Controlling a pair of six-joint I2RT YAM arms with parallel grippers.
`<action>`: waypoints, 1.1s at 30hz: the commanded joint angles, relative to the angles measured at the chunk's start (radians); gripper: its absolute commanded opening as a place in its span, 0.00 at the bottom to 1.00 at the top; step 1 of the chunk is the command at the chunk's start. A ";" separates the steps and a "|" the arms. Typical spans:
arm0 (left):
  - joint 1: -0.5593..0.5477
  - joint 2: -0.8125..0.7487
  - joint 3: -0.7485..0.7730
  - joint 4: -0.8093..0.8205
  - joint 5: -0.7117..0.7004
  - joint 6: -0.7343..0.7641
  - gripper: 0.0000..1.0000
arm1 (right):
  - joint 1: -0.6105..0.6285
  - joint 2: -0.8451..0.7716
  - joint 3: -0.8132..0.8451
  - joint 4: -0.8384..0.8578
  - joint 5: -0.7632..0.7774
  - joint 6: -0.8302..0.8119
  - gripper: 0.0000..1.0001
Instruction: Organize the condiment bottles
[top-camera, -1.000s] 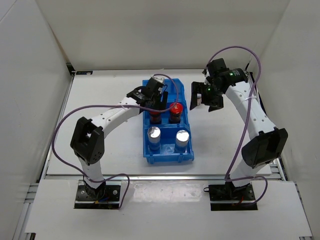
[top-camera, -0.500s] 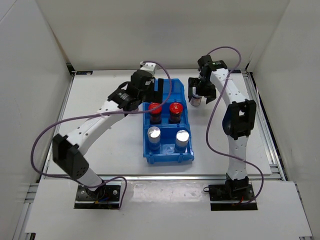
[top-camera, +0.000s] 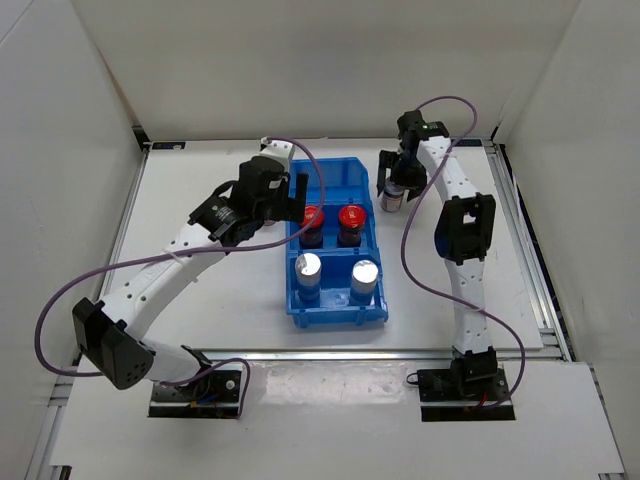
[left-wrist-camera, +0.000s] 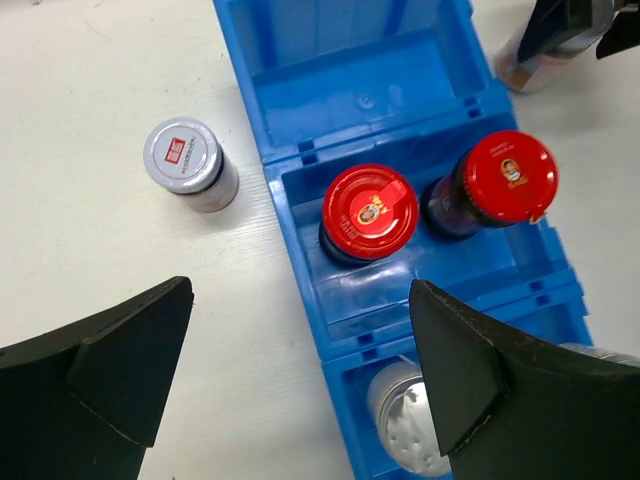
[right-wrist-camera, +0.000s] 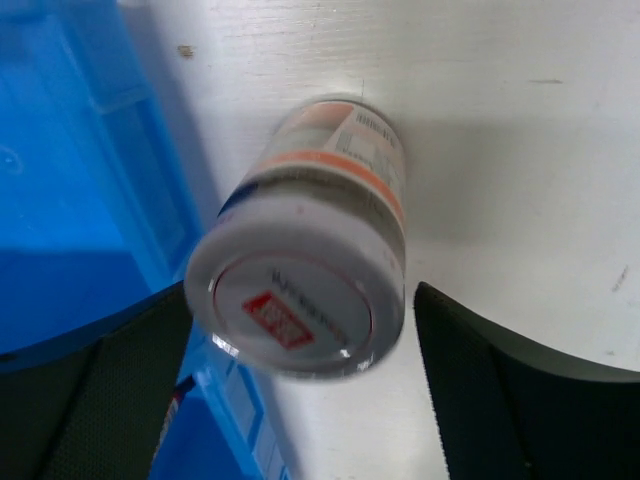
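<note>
Top external: 2 red-capped jars (top-camera: 351, 216) fill the blue bin's (top-camera: 335, 178) middle compartment and 2 silver-topped jars (top-camera: 308, 265) its near one.
Left wrist: the left gripper (left-wrist-camera: 300, 300) gapes wide, holding nothing. A printed-lid jar (left-wrist-camera: 183, 160) stands on the table left of the bin.
Right wrist: the right gripper (right-wrist-camera: 300, 300) straddles a second jar (right-wrist-camera: 300, 270) beside the bin, and I cannot tell if it is gripped.

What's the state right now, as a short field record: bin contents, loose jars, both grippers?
bin: blue three-compartment plastic bin; far compartment empty
middle compartment: two red-capped dark jars
near compartment: two silver-topped jars
left of bin: pale jar with printed lid, upright
right of bin: second pale printed-lid jar
left gripper: open, above the bin's left wall, holding nothing
right gripper: straddling that second jar; grip not confirmed
</note>
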 joint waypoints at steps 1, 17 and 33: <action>0.001 -0.008 -0.001 -0.008 -0.038 0.024 1.00 | -0.003 0.030 0.049 0.010 -0.026 0.005 0.90; 0.116 0.021 -0.001 -0.008 -0.048 -0.039 1.00 | -0.032 -0.131 0.029 0.010 0.016 0.033 0.00; 0.116 0.040 -0.030 0.021 -0.107 -0.030 1.00 | 0.101 -0.146 0.086 0.188 -0.117 0.051 0.00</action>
